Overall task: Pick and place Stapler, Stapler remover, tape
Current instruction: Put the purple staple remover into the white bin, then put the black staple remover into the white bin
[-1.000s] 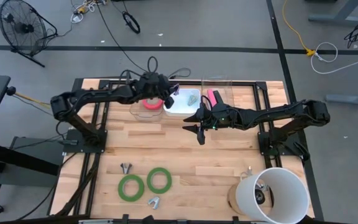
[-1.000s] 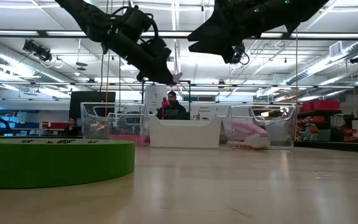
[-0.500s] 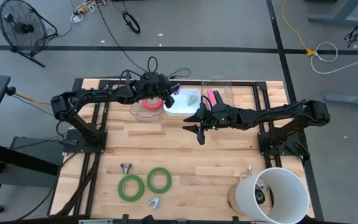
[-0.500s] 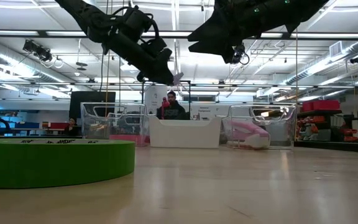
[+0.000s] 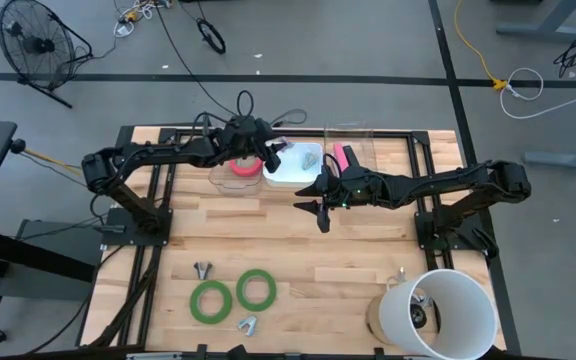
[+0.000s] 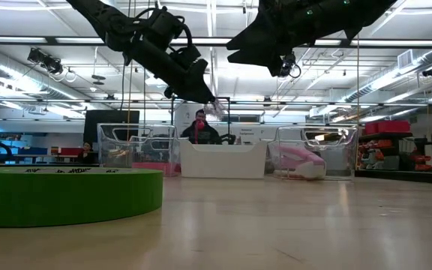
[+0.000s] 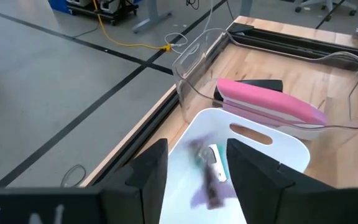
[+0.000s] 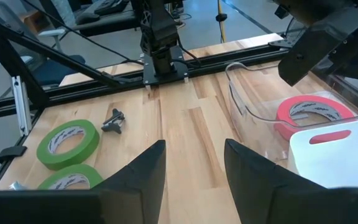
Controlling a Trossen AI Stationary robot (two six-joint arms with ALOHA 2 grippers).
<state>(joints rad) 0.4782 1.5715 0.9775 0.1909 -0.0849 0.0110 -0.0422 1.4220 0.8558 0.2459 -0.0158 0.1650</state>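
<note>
Two green tape rolls (image 5: pixel 209 300) (image 5: pixel 255 288) sit low in the high view, lower left of centre, with two small stapler removers (image 5: pixel 204 270) (image 5: pixel 247 323) beside them, so lots of picking left. The pink tape (image 5: pixel 244 166) is already in the clear bin (image 5: pixel 218 180) at upper centre, and the pink stapler (image 7: pixel 270 101) lies in the other clear bin (image 7: pixel 194 59).

Left gripper (image 5: pixel 271 157) hovers over the white bin (image 5: pixel 290 178), fingers spread, with a blurry purple-and-teal remover (image 7: pixel 207 177) right under them, so my guess is it's a drop-off in progress. Right gripper (image 5: pixel 319 208) hangs mid-table, fingers spread and empty.

Next move probably means heading down-frame for a green roll or remover.

Compared with a second ago: the left gripper has stayed put over the white bin and opened wider, letting the remover fall, otherwise nothing has budged
</note>
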